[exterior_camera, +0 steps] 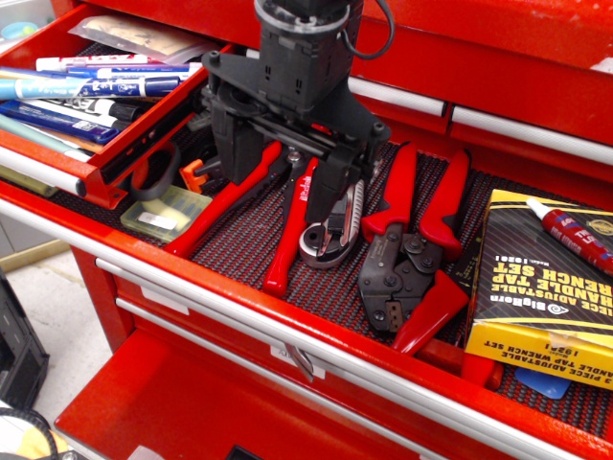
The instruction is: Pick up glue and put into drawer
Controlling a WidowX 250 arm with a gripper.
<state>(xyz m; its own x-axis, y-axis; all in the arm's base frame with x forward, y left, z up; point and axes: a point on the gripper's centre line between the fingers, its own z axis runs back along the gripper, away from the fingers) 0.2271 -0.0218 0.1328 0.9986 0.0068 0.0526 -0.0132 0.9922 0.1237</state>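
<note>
The glue [571,234], a small red tube with a white pointed cap, lies on a yellow box at the right end of the wide mesh-lined drawer. The narrow red drawer [144,134] stands open at the upper left, with its silver bar pull [43,171] along the front and several markers inside. My black gripper [280,187] hangs over the left-middle of the wide drawer, above red-handled pliers. Its fingers stand apart with nothing between them. It is well to the left of the glue and just right of the narrow drawer.
The wide drawer holds red-handled pliers [235,201], a second red-handled tool [295,225], a large red crimper [421,249], a clear plastic case [165,213] and the yellow tap wrench box [541,287]. Markers [96,86] fill the narrow drawer. A lower drawer [192,402] is open below.
</note>
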